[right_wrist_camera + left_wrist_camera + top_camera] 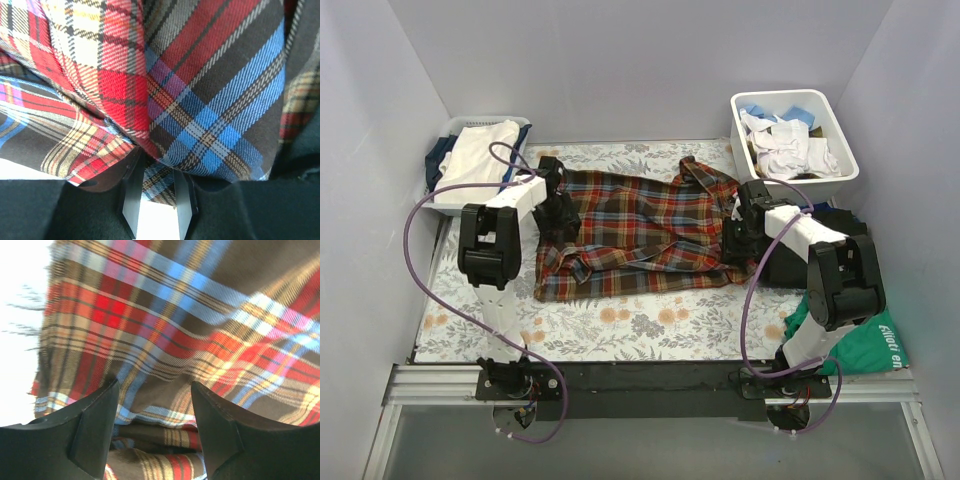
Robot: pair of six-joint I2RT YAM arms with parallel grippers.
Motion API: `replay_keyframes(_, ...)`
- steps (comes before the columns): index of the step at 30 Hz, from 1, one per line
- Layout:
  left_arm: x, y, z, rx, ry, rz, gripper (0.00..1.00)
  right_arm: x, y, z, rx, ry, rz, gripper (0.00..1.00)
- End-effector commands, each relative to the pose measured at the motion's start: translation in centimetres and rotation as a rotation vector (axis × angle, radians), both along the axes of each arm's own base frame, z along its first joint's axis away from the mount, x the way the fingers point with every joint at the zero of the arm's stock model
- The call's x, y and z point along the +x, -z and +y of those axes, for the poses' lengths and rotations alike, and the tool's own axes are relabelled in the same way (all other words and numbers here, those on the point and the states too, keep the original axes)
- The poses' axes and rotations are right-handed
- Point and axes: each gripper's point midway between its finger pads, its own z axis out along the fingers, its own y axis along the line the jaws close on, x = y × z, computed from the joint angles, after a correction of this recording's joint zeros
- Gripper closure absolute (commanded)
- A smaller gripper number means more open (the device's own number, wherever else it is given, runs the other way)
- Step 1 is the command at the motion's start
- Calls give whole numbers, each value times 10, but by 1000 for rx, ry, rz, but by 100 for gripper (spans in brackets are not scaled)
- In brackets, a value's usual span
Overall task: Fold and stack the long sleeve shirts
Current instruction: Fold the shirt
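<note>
The plaid flannel shirt (640, 235) lies crumpled and spread across the floral table. My left gripper (563, 218) hangs over its left edge. In the left wrist view the gripper (155, 407) is open, with folds of the plaid shirt (200, 330) under and between the black fingers (85, 435). My right gripper (738, 236) is at the shirt's right edge. In the right wrist view the gripper (157, 187) is part open, with a fold of the plaid shirt (215, 100) between its fingers. Plain black garments (842, 222) lie under the right arm.
A white bin (745, 150) of light clothes stands at the back right. A basket (460, 125) with white and blue clothes stands at the back left. A green garment (865, 345) lies at the front right edge. Purple cables loop beside both arms.
</note>
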Motion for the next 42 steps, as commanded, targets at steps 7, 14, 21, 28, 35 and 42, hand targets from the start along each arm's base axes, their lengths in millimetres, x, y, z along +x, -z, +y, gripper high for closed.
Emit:
replay_keyframes(7,-26,15,109,94,-246,104,41,28,-27,43,143,-105,-80,62)
replay_keyframes(14,-18,-8,133,170,-294,57,42,54,-56,55,142,-132,-191,61)
replay_keyframes(21,6,-45,103,-59,-212,-95,42,53,-30,46,81,-102,-120,60)
replay_keyframes(28,14,-88,46,-152,-9,-230,41,22,21,16,-33,6,61,61)
replay_keyframes(35,-18,-91,17,-128,68,-203,40,-13,29,-23,-174,114,127,62)
replay_keyframes(42,-76,-102,19,-132,23,-143,40,22,-14,-5,-67,76,-24,62)
